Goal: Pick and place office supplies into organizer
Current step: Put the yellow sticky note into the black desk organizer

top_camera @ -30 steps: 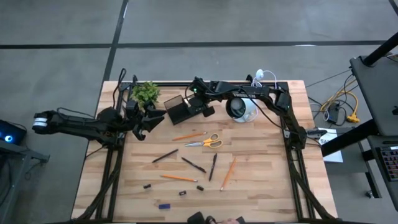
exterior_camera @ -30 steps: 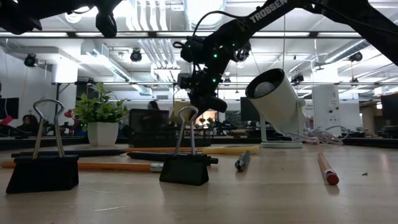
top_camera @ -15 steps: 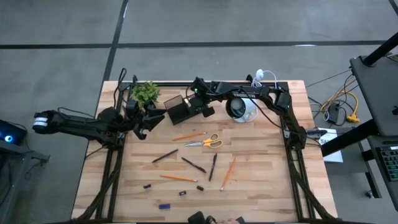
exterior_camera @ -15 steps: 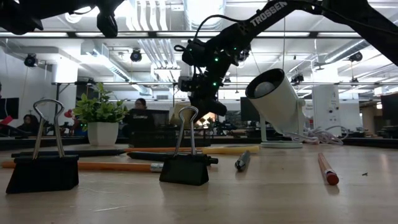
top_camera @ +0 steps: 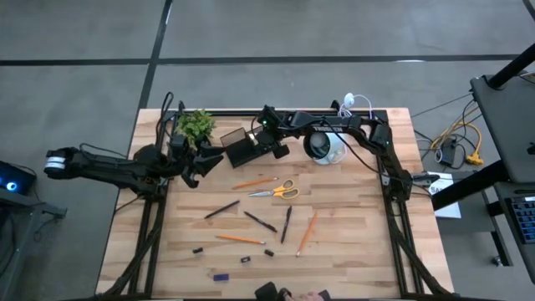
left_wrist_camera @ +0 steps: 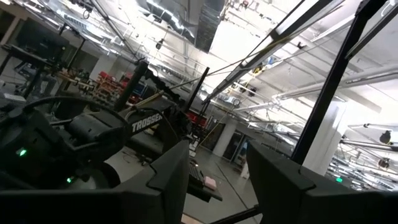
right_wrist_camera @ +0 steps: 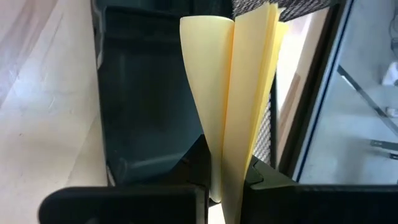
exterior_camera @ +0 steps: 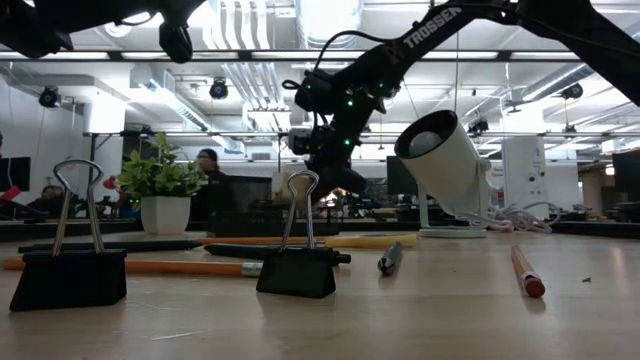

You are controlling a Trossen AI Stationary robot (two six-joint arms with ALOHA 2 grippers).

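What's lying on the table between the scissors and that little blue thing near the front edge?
From above, dark pens and an orange pencil lie between the scissors and the blue bit, plus small dark clips.

Two dark fingers (left_wrist_camera: 168, 180) of the left gripper (left_wrist_camera: 217, 177) stand apart, nothing between them. Beyond them rises a dark arm (left_wrist_camera: 140, 121) lettered "TROSSEN" (partly hidden), with a small green light (left_wrist_camera: 22, 152) glowing beside it, under a bright ceiling (left_wrist_camera: 205, 31) of ducts and beams.
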